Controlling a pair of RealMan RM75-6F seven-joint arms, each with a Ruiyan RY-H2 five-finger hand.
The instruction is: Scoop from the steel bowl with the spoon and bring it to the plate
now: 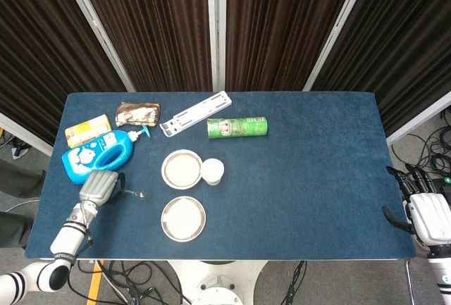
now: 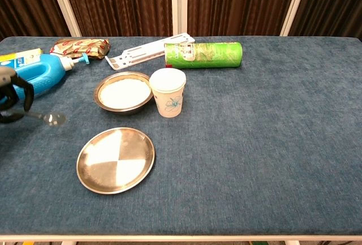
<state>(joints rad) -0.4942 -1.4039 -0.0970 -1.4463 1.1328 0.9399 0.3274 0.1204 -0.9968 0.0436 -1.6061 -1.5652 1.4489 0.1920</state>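
Gripping the spoon [image 2: 48,117] in the left hand [image 1: 99,187], bowl end pointing right. Lying up-right of it: steel bowl [image 1: 182,169]. Idling off-counter, right hand [image 1: 428,217] splayed, grasping nothing

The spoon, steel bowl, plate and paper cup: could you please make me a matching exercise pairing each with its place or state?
Things:
1. spoon
2. steel bowl
3. plate
4. paper cup

Descriptions:
A. upright, just right of the bowl
B. filled with something white
C. held by the left hand
D. bare and shiny, nearest the table's front edge

Pairs: 1-C, 2-B, 3-D, 4-A
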